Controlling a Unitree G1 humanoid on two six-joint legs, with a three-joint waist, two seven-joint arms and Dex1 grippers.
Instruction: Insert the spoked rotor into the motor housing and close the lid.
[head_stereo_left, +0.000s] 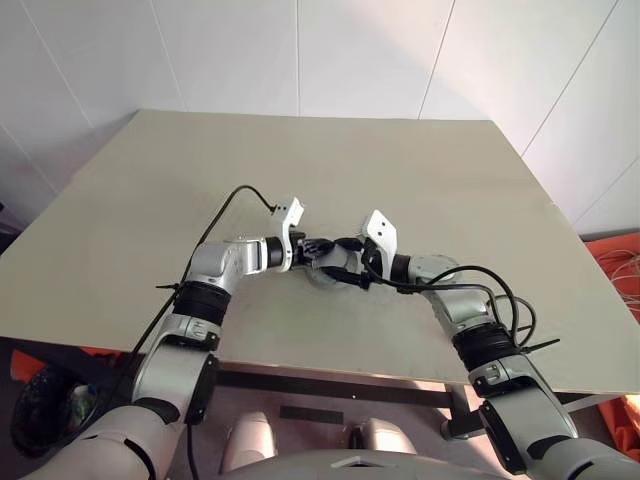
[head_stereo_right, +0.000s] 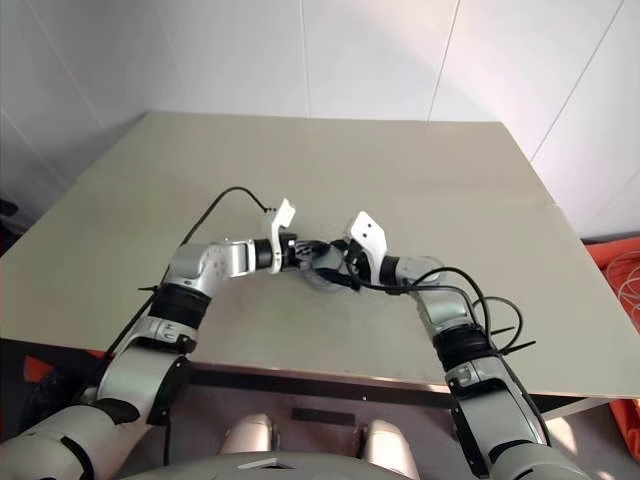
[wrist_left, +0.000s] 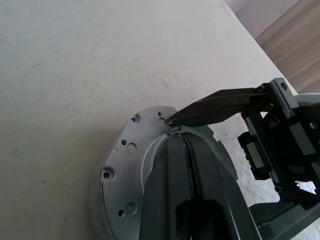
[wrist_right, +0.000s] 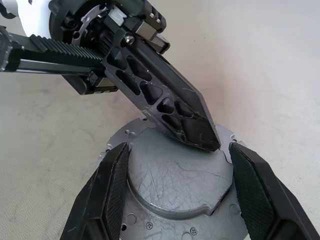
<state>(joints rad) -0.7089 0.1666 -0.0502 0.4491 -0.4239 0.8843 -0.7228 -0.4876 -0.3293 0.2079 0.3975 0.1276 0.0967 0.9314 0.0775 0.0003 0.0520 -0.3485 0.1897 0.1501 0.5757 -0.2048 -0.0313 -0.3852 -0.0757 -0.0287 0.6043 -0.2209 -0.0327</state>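
Right hand (wrist_right: 175, 165) grips the lid (wrist_right: 175, 185) widely; closed left hand (wrist_right: 200, 132) presses its top.

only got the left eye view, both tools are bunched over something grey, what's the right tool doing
Observer: The right wrist view shows the right tool gripping the lid, pale face up, with one finger on each side of its raised centre.
Operator: and the left one
Observer: The left tool is shut, and its tip looks to rest on the lid's top face near the edge.
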